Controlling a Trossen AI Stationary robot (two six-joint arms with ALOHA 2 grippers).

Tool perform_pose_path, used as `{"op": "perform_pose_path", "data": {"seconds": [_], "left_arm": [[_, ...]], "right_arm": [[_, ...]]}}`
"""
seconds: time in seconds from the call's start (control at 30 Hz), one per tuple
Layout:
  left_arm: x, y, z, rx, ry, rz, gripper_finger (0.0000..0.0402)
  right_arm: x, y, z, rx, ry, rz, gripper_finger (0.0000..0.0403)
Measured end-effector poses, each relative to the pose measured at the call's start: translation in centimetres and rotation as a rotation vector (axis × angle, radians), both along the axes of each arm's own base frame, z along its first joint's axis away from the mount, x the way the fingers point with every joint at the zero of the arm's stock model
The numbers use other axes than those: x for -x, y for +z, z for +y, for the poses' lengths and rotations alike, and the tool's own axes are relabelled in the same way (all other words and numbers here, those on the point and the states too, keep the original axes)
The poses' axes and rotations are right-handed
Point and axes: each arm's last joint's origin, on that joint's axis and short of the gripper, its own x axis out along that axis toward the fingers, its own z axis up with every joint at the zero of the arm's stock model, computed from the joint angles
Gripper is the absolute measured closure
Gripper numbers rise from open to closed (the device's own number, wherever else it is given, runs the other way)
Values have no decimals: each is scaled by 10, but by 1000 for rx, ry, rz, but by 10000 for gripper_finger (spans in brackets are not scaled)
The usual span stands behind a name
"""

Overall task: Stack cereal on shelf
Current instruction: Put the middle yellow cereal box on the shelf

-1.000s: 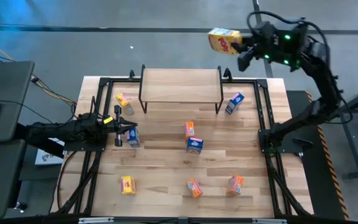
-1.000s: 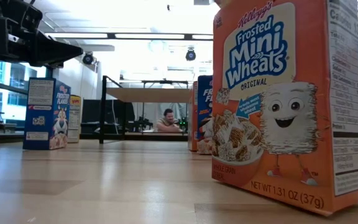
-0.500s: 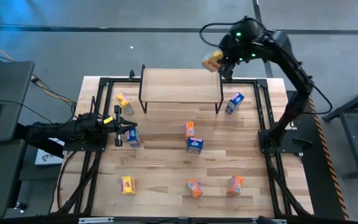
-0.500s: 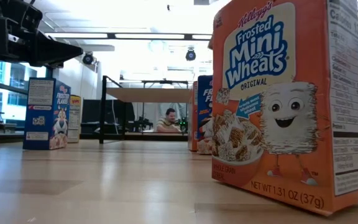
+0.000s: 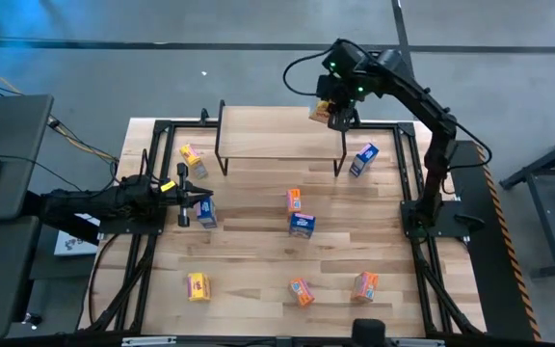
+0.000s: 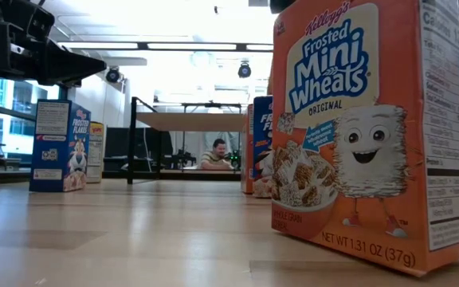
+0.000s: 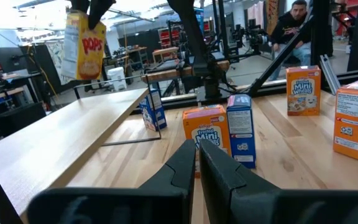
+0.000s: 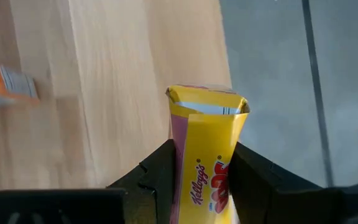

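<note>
Here, yellow cereal box clamped between right jaws, seemingly above shelf.

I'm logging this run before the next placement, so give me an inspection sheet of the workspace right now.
Surface: light wood table, framed by dark rails.
Job's things: shelf at the far edge, nothing on its top. Yellow Pops box held above the shelf's right end. Eight more boxes on the table, among them an orange Mini-Wheats box near the front and a blue box right of the shelf.
Clutter: nothing seen.
Pincers: right pincer shut on the Pops box; left pincer shut, empty, parked at the table's left side.
Cables: black cable looping along the right arm; wires at the table's left.
Surroundings: grey floor; a person seated beyond the table.
</note>
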Motion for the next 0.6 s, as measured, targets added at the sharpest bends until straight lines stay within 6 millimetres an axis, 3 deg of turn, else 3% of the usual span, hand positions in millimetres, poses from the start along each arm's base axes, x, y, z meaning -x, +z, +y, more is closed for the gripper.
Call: {"op": "perform_pose_path", "data": {"seconds": [0.23,0.6], "left_arm": [[0,0,0,0,0,0,387],[0,0,0,0,0,0,387]], "right_arm": [[-10,-12,-6,46,168,85,284],[-13,-20,-12,41,214,125,284]]}}
